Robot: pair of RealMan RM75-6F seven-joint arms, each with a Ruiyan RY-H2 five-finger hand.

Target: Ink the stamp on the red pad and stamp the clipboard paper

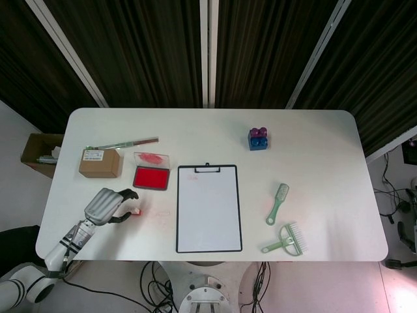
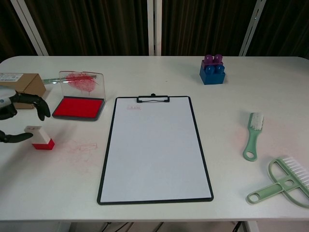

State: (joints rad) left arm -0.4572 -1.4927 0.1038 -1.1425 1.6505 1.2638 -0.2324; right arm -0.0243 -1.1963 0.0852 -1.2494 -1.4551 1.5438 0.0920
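A small stamp (image 2: 42, 138) with a white top and red base stands on the table left of the clipboard (image 2: 154, 145). My left hand (image 2: 21, 100) hovers by the stamp with its fingers spread above it and its thumb tip beside it, gripping nothing. The head view shows the same left hand (image 1: 104, 204) just left of the stamp (image 1: 135, 211). The red ink pad (image 2: 78, 107) lies open behind the stamp, its smeared clear lid upright. The clipboard's white paper (image 1: 208, 207) looks blank apart from a small mark near the clip. My right hand is out of both views.
A cardboard box (image 2: 19, 83) sits at the far left behind my hand. Faint red ink smears (image 2: 79, 147) mark the table beside the stamp. A blue and purple block (image 2: 212, 70) stands at the back right. Two green brushes (image 2: 252, 135) (image 2: 282, 181) lie right of the clipboard.
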